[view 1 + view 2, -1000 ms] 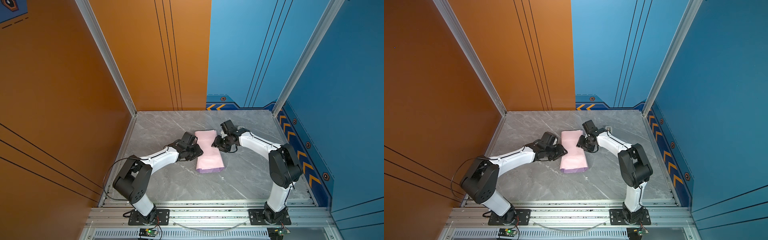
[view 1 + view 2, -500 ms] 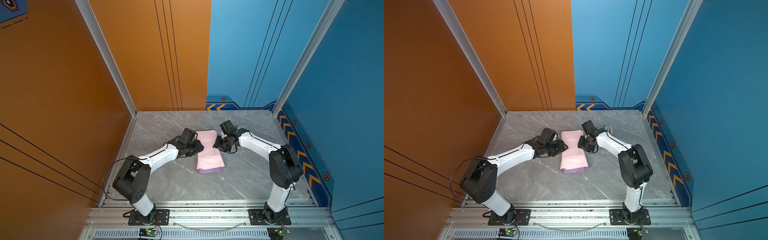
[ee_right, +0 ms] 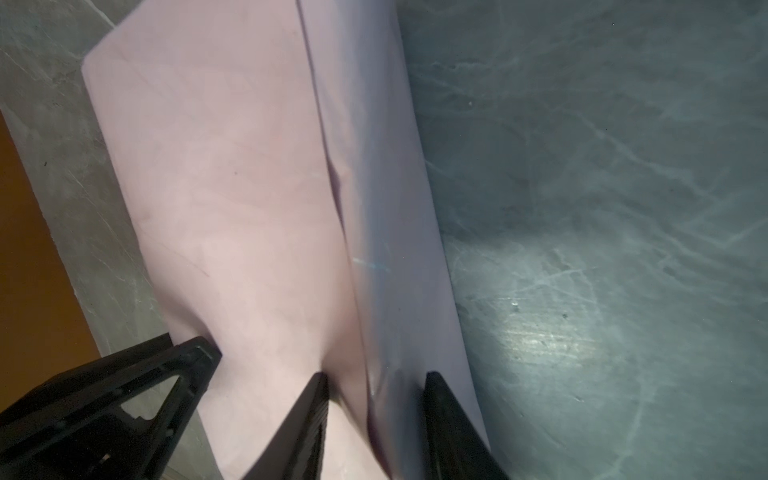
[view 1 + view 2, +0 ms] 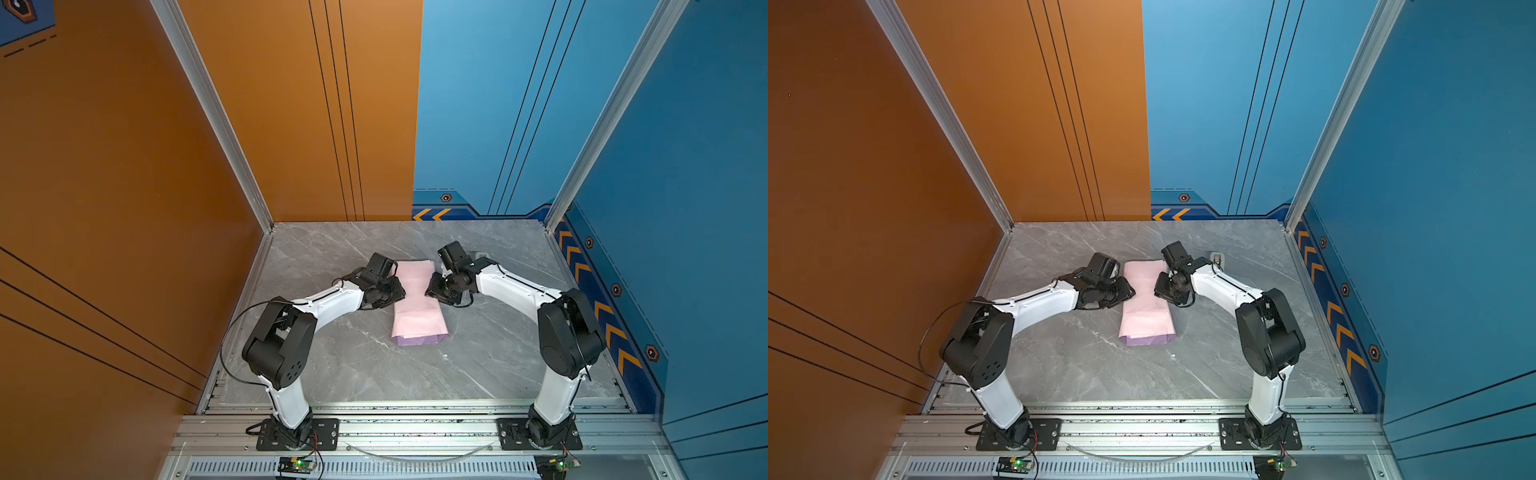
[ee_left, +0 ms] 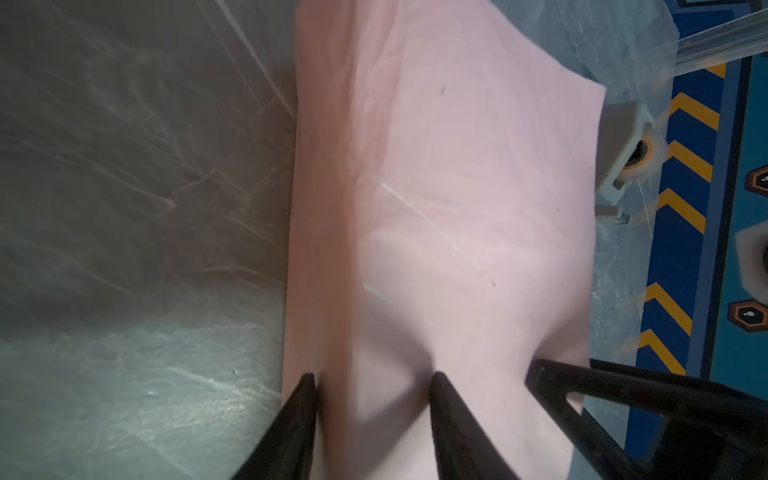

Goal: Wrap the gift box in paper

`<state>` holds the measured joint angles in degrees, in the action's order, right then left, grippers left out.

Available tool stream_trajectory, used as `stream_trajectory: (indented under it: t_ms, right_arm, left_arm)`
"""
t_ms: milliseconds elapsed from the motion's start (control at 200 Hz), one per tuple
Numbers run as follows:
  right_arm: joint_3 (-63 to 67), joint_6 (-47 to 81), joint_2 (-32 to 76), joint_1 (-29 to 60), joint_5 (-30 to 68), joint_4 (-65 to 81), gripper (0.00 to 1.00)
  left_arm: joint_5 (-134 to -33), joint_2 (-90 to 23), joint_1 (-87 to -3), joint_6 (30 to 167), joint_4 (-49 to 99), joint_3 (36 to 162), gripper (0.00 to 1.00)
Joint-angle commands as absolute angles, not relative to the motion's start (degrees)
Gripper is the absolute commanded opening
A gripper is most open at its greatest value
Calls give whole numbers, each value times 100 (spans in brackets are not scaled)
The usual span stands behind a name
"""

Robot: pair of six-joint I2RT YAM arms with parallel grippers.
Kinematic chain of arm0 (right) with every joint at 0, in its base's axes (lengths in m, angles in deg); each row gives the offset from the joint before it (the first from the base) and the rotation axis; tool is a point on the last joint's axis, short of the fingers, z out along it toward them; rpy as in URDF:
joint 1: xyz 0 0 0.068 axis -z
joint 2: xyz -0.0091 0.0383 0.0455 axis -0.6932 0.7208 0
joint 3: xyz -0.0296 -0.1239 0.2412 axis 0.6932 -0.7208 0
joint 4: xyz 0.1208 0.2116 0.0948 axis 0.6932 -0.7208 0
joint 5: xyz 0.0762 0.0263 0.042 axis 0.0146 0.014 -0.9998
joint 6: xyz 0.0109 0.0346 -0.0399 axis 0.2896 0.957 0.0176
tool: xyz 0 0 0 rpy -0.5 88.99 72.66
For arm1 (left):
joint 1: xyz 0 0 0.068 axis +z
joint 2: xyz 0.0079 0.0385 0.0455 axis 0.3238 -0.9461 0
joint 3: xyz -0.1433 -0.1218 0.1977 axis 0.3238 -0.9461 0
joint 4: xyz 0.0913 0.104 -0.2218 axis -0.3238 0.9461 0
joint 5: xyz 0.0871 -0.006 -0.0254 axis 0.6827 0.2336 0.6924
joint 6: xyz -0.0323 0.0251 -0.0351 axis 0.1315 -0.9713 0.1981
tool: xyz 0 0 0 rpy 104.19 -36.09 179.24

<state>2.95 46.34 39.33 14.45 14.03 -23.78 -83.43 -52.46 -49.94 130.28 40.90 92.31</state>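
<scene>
**While black-fingered left end effector [image 4: 401, 293] and right end effector [image 4: 430, 286] straddle its long edges, thin creased paper [image 4: 417, 309], pale pink w/ lilac near end, lies folded mid-way on grey marble-look counter [image 4: 353, 365]**

Both top views: the paper [image 4: 1146, 309] forms a long narrow bundle, pink face up, w/ a lilac strip at the end nearest the arm bases. The left end effector [image 4: 1131, 291] touches its left edge and the right end effector [image 4: 1158, 286] its right edge. They face each other across the bundle's far half.

Left wrist view: jaws part-way apart. One fingertip [image 5: 305, 399] sits against the bundle's side, the other dents the top face, w/ the folded edge btwn them. Can't tell whether they clamp it or only press.

Right wrist view: likewise part-way apart, a raised fold btwn the tips, both tips [image 3: 318, 395] touching paper. Grip vs. press is unclear.

The gift box is hidden in every view.

A small beige tape dispenser [image 4: 1218, 259] stands just behind the right forearm, apart from the paper.
</scene>
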Motion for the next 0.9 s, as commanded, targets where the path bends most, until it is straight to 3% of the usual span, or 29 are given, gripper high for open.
stream_trajectory:
  t_ms: [0, 75, 265, 476, 756, 836, 896]
  right_arm:
    - [440, 4540, 3676, 1446, 1361, -2522, 56]
    - [428, 4405, 3544, 1565, 1310, -2576, 66]
    - [657, 3965, 3591, 1767, 1021, -2817, 70]
    - [1059, 3786, 4085, 1738, 1018, -3138, 59]
    - [1026, 3798, 4139, 1646, 1186, -3204, 31]
    - [1001, 3811, 4109, 1628, 1205, -3204, 32]
    - [964, 3819, 4043, 1647, 1247, -3232, 44]
  left_arm:
    - [-8115, -5390, -5104, 12808, 4442, 9276, 43]
    - [-8066, -5422, -5101, 12769, 4512, 9270, 42]
    - [-8041, -5421, -5115, 12707, 4568, 9287, 42]
    - [-7996, -5382, -5108, 12665, 4621, 9317, 42]
    - [-7972, -5386, -5106, 12660, 4625, 9329, 42]
    - [-7968, -5406, -5108, 12653, 4621, 9333, 41]
    - [-7965, -5405, -5113, 12653, 4630, 9334, 42]
